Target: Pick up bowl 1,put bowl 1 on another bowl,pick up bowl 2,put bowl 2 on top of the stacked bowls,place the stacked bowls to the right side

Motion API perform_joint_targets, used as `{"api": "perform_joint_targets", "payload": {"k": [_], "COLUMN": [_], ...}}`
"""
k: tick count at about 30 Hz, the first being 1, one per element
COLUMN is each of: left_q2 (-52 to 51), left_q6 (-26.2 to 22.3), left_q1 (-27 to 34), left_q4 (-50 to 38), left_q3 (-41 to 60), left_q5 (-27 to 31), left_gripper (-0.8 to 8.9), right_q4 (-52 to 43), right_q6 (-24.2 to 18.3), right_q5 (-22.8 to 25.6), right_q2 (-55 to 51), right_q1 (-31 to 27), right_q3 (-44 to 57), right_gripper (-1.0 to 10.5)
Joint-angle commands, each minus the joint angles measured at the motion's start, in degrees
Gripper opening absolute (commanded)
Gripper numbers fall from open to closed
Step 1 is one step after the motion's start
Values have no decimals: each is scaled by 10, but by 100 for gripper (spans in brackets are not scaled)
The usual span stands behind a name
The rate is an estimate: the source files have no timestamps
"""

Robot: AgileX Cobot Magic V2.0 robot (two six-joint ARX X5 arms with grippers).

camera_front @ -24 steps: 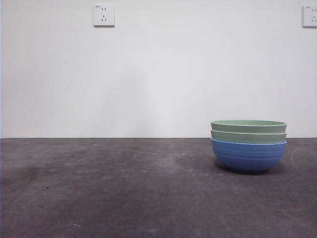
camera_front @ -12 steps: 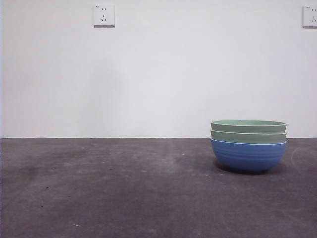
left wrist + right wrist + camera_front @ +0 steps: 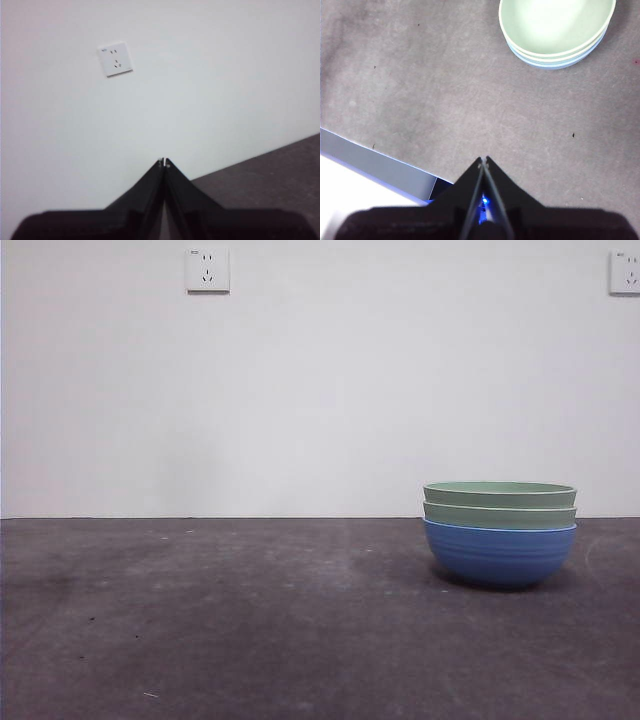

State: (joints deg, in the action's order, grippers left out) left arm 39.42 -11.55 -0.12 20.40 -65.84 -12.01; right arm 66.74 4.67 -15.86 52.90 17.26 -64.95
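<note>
Item 1: the stacked bowls (image 3: 499, 532). Three round ribbed bowls of like size, nested upright on the table (image 3: 250, 630), at the right of the front view and toward the far edge. Lowest: the blue bowl (image 3: 499, 555), with faint horizontal ribs and a pale rim, resting directly on the table. Middle: a pale green bowl (image 3: 499, 515), seated inside the blue one with only its upper band showing. Top: a second pale green bowl (image 3: 499, 494), seated in the middle one, its interior seen as bare in the right wrist view. The rims sit level and closely aligned. Nothing touches the stack.

Item 2: right end effector (image 3: 483, 159). Its two black jaws meet at the tips, pressed together and holding nothing. It hangs above the bare table, well apart from the stack, which its camera sees from above. A pale strip along the table's edge also shows in this view.

Item 3: left end effector (image 3: 163, 161). Jaws together at the tips, holding nothing. It is raised and faces the white wall (image 3: 210, 75); a wall socket (image 3: 115, 59) and a corner of the table lie in its view. No bowl is near it.

Item 4: surroundings. Dark grey, scuffed table; white wall behind it with two sockets high up in the front view, one at the left (image 3: 207, 270), one at the right edge (image 3: 626, 272). Neither arm appears in the front view.
</note>
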Motion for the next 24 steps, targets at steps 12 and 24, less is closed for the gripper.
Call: {"api": "perform_joint_targets", "payload": {"k": [12,24], "left_q2": [-249,-334], "left_q6": [26,42], "left_q1": [29,29], "left_q4": [-189,-195], "left_q3": [453,611], "left_q5": [38,88], "left_gripper": [-4,-4], "right_q4": [-4,-4], "right_q6": [-3,-3], "right_q5": [1,1], "right_q2": [-1,-1], "right_q1": [0,0], "right_q3": [6,6], "right_gripper": [3,3]}}
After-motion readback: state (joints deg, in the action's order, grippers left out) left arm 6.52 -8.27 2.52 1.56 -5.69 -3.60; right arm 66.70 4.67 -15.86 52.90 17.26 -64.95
